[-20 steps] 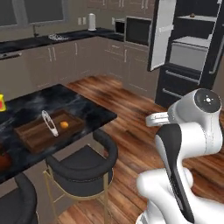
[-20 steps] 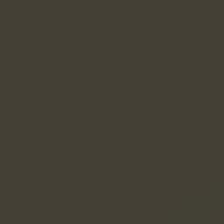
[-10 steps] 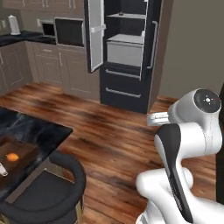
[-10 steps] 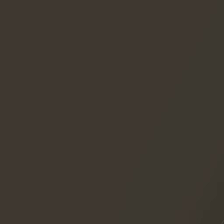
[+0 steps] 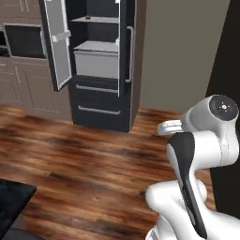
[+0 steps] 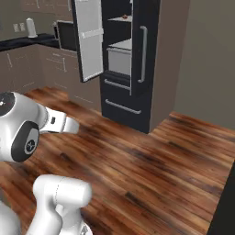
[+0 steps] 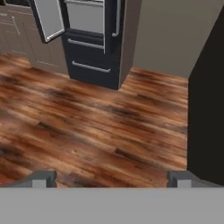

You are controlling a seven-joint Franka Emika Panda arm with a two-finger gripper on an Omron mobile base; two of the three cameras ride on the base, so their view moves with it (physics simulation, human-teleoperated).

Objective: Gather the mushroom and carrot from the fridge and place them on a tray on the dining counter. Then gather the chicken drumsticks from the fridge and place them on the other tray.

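- The wooden floor spreads out wide in front of the fridge.
- The fridge stands against the wall, its left door swung open and its right door open too.
- A small brown item, too small to identify, sits on the upper shelf inside the fridge.
- The gripper, well short of the fridge, hangs above the floor with its fingers wide apart and empty.

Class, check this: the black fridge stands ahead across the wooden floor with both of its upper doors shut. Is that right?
Not quite. The fridge does stand ahead across the wooden floor, but its left door is swung open; the left base view shows the shelves inside.
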